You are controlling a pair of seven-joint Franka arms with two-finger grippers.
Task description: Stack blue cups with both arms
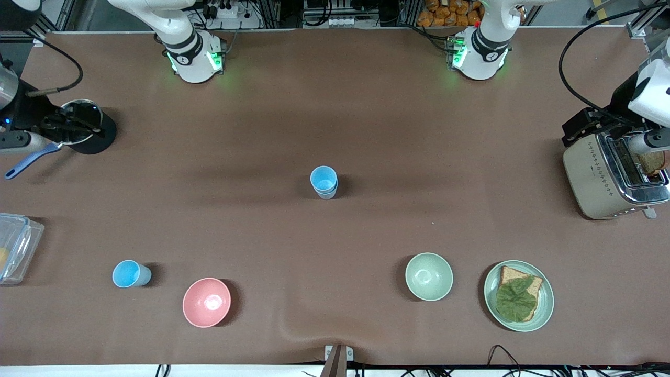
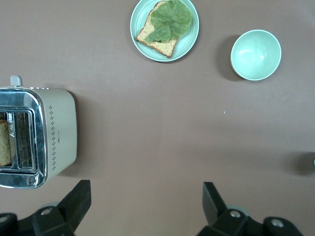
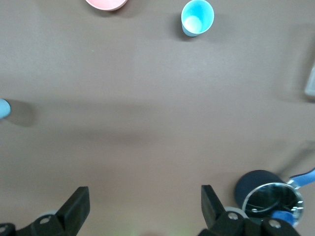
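Note:
One blue cup [image 1: 131, 274] stands near the right arm's end of the table, beside the pink bowl; it also shows in the right wrist view [image 3: 197, 17]. A second blue cup [image 1: 324, 181] stands at the table's middle and looks like one cup nested in another; its edge shows in the right wrist view [image 3: 2, 108]. My left gripper [image 2: 146, 191] is open and empty, high over bare table beside the toaster. My right gripper [image 3: 144, 194] is open and empty, high over bare table beside the pot. Both grippers show in the front view.
A pink bowl [image 1: 206, 302], a pale green bowl [image 1: 428, 276] and a plate with bread and a leaf [image 1: 518, 295] lie near the front camera. A toaster [image 1: 612, 173] stands at the left arm's end. A pot [image 1: 78, 125] and a clear container [image 1: 13, 246] are at the right arm's end.

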